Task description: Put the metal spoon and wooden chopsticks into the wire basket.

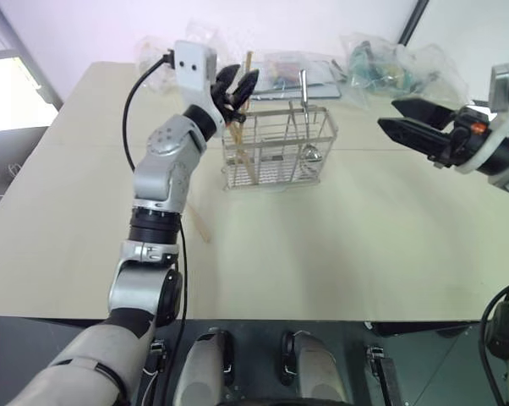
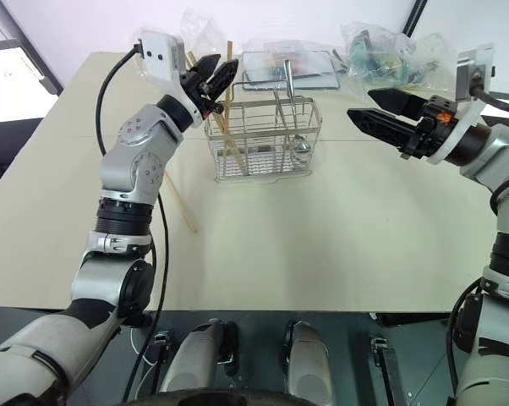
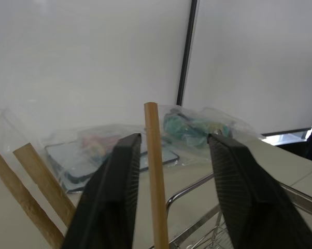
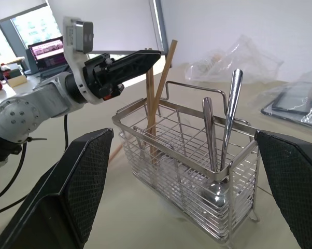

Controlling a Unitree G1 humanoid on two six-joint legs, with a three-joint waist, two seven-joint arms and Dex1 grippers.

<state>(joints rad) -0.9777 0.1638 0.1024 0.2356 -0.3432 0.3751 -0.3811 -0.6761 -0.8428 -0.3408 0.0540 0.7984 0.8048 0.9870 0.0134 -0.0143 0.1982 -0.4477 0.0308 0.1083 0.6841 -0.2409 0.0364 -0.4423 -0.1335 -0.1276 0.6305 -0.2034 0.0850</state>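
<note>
The silver wire-mesh basket (image 1: 277, 150) stands upright near the middle of the pale tabletop (image 1: 339, 245). Shiny metal spoons (image 4: 221, 129) stand bowl-down in its right end, while light-tan wooden chopsticks (image 4: 155, 96) lean in its left end. One more chopstick (image 2: 180, 203) lies flat on the table, left of the basket. The left gripper (image 1: 237, 89) hangs over the basket's left end, black fingers parted around a chopstick without pinching it. The right gripper (image 2: 381, 114) hovers wide open, well right of the basket. Clear plastic bags (image 1: 381, 59) lie behind.
</note>
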